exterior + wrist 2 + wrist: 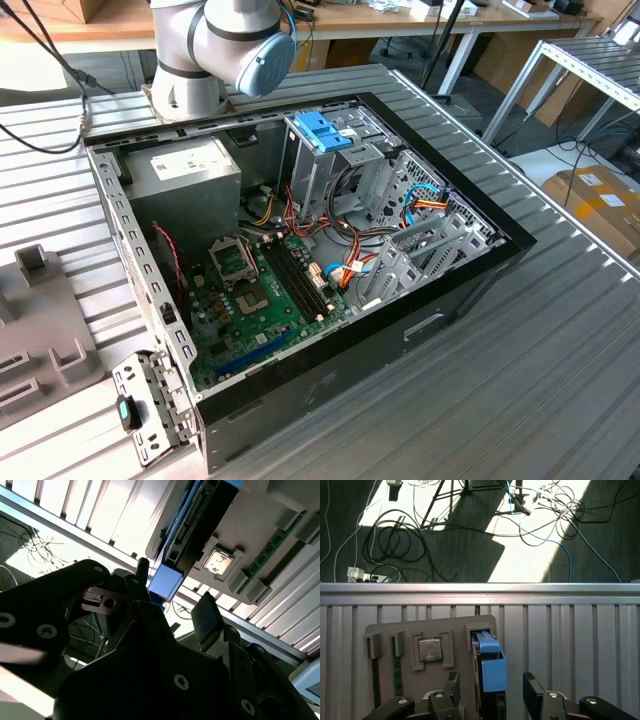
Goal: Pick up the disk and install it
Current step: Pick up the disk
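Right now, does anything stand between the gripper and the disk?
Nothing visible does. In the first wrist view the open gripper has a finger on either side of the disk, standing on edge in a slot of the grey holder. The chip lies in a separate recess beside it.
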Robot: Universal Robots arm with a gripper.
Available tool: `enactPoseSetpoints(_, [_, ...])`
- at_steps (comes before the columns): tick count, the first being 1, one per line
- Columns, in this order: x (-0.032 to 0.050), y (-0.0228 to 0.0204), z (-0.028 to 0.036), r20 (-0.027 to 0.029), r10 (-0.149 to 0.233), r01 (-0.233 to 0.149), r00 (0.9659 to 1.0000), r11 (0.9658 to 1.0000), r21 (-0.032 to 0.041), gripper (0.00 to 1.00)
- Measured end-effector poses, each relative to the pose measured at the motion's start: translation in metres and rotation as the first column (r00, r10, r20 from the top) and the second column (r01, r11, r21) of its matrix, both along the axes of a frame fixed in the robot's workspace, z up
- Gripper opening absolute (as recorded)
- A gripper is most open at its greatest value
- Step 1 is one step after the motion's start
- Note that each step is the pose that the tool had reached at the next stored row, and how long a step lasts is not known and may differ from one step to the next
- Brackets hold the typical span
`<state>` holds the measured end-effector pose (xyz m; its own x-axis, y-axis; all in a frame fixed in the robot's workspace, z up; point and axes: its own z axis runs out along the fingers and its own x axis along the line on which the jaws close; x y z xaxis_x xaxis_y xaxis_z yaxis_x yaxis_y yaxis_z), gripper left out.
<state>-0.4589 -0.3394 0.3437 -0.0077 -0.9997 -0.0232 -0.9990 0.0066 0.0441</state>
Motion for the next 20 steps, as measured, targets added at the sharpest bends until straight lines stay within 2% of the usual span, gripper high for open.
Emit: enactPoseSetpoints(20, [0.0000,0.0000,-0.0071,0.0000,0.000,0.000,1.0000,1.0000,0.0000,0.62])
